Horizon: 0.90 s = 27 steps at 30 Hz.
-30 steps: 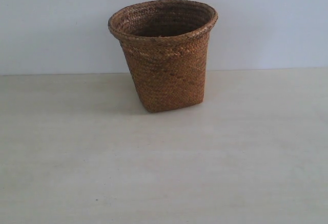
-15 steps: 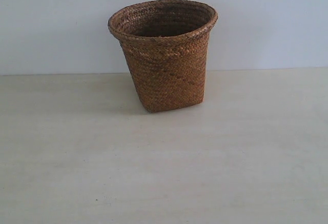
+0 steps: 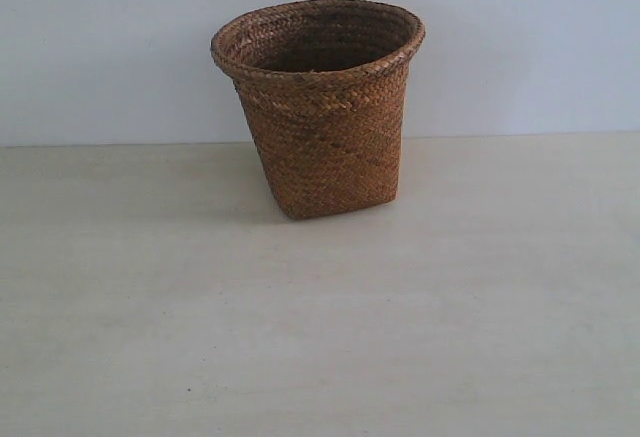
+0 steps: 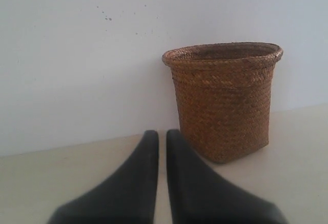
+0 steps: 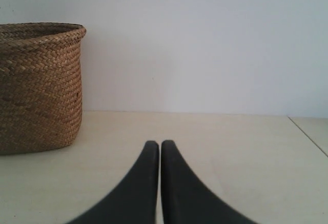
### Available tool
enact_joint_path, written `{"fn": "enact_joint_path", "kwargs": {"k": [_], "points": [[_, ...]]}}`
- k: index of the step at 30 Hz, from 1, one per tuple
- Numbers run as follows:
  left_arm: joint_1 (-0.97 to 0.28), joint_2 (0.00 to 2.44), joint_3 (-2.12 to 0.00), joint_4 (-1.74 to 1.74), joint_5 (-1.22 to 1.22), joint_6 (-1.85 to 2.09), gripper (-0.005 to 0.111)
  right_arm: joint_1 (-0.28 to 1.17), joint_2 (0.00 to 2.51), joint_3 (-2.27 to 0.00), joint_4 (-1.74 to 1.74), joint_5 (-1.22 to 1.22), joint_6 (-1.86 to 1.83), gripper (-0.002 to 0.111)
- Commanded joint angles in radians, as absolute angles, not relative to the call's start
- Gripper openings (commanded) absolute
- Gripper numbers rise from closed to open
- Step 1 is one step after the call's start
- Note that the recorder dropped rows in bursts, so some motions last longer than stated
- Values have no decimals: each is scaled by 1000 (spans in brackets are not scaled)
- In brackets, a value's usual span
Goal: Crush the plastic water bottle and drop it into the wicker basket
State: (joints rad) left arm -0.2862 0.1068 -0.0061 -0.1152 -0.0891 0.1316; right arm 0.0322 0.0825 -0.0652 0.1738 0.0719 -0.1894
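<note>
Item one, wicker basket (image 3: 325, 127): upright on the pale table (image 3: 320, 347) near the white wall (image 3: 520, 47), its mouth up and unobstructed, which suits a drop from above. Contents: you see only the upper inner weave; the bottom is hidden, so what lies inside cannot be told. Item two, plastic water bottle: in no view, neither on the table nor in either claw; it may lie inside the basket, but that is a guess. Item three, left gripper (image 4: 161, 134): clenched on nothing, a thin slit between its fingers, held well above the table and facing the basket. Item four, right gripper (image 5: 160, 144): clenched, empty, the basket near it.
</note>
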Motion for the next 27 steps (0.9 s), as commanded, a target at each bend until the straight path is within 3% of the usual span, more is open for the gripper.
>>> {"fn": "enact_joint_path", "kwargs": {"k": [1,5,16,27], "points": [[-290,102,0,-48,-101,48,4,29,81,-61,175,72,-189,0],[-259,102,0,-16,-56,14,4,29,81,-61,175,72,-189,0],[-24,0,0,-17,131,14,4,29,81,-61,175,49,-189,0],[-10,0,0,-21,282,14,4,29,81,-61,175,49,-189,0]]}}
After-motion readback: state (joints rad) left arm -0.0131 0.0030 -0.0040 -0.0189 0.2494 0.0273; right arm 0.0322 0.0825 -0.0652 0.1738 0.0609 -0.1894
